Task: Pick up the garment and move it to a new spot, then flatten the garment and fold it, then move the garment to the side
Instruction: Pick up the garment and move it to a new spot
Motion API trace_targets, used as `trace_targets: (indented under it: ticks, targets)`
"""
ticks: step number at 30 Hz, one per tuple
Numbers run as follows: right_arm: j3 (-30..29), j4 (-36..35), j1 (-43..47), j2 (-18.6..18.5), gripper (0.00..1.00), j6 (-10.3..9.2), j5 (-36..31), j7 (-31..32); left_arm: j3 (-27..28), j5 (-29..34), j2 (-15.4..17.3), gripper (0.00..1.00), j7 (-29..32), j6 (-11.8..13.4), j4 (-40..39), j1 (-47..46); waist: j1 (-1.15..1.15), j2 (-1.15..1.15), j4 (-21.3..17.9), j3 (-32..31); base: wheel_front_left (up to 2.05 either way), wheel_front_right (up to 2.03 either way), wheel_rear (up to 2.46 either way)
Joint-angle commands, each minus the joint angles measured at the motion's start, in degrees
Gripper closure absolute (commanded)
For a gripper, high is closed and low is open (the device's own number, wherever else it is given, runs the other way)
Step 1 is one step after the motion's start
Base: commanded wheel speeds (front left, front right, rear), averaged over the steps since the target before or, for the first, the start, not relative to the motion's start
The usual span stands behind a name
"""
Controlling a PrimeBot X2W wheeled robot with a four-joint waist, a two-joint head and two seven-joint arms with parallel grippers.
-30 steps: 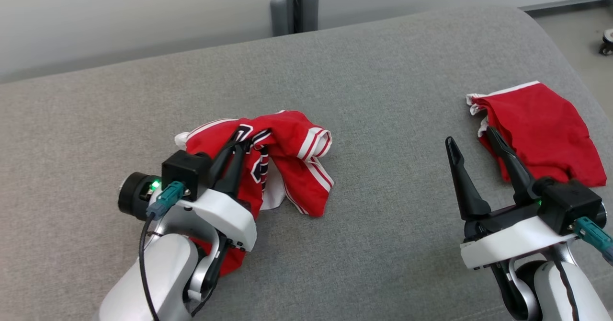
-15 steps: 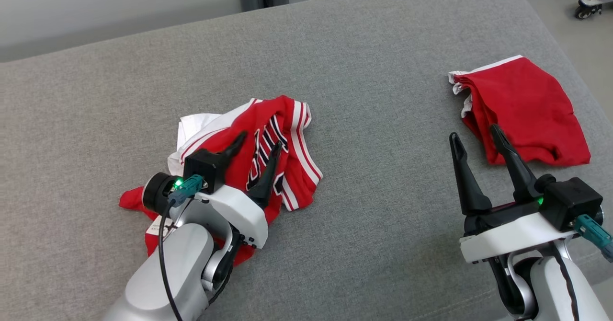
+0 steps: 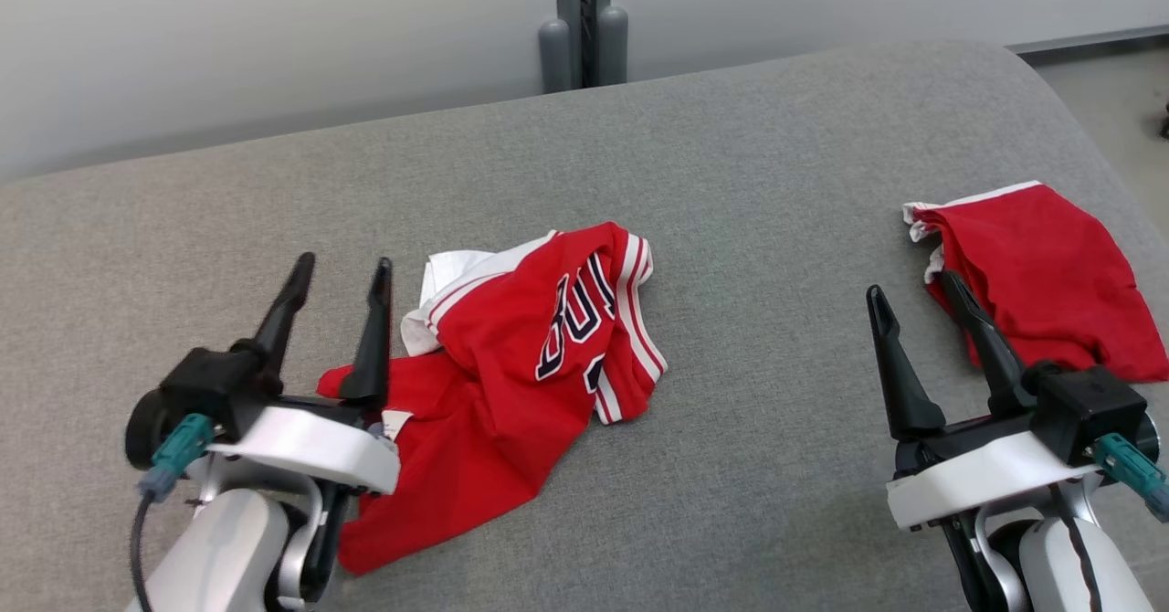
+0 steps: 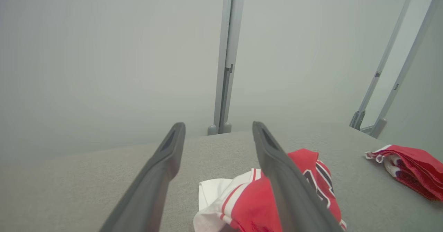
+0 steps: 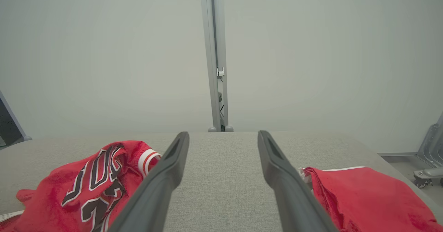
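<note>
Grey fabric covers the worktop [image 3: 749,155], which is backed by a pale wall and a grey upright post [image 3: 584,9].

Left pincer [image 3: 343,263]: the jaws are set wide and nothing is held. The fingers are pointed away from the robot, and the inner one is seen just beside the garment's near-left edge (contact cannot be confirmed).

Right pincer [image 3: 912,284]: it is likewise spread wide and empty, and is poised over bare worktop. Its fingers are pointed forward, to the left of a second red cloth [image 3: 1041,274], which is noted at the far right edge, roughly folded.

The garment [image 3: 511,347], a red jersey with white trim and dark lettering, is found crumpled left of centre on the worktop, between the two pincers, with a white inner panel exposed.

Progress is judged early. The garment is set down and gripped by neither pincer, but no flattening or folding is evident. The move to the side is outstanding.
</note>
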Motion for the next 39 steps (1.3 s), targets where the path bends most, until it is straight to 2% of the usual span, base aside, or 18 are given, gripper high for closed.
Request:
trace_targets:
  ticks: [1,7,15,19,28,39]
  targets:
    - [-0.4,-0.4,0.9,-0.5,0.00,-0.04,-0.3,0.3,2.0,-0.4,1.0,0.00,-0.3,0.7,-1.4,1.7,0.00,0.00,1.5,-1.5,0.00,0.00,0.00]
    - [-0.2,-0.7,2.5,-0.8,0.00,-0.04,-0.3,1.2,10.2,-0.1,2.9,0.00,-0.3,0.8,-6.6,8.4,0.00,0.00,3.1,-3.5,0.00,0.00,0.00]
    - [0.1,-0.8,4.8,-1.4,0.00,-0.04,-0.3,2.2,16.3,0.1,5.4,0.00,-0.3,-1.3,-8.6,16.6,0.00,0.00,3.8,-6.3,0.00,0.00,0.00]
    - [0.2,-0.9,5.8,-1.7,0.00,-0.04,-0.3,2.7,16.6,0.0,6.1,0.00,-0.4,-1.7,-8.7,19.1,0.00,0.00,3.9,-7.4,0.00,0.00,0.00]
    - [-0.3,-2.2,8.1,-1.9,0.00,-0.04,0.3,3.6,14.9,0.1,6.1,0.00,1.7,-0.6,-11.5,24.5,0.00,0.00,4.9,-9.0,0.00,0.00,0.00]
    - [-1.0,-3.4,8.7,-1.7,0.00,-0.04,0.0,4.1,13.4,0.8,6.2,0.00,4.1,0.5,-13.7,24.6,0.00,0.00,6.4,-8.9,0.00,0.00,0.00]
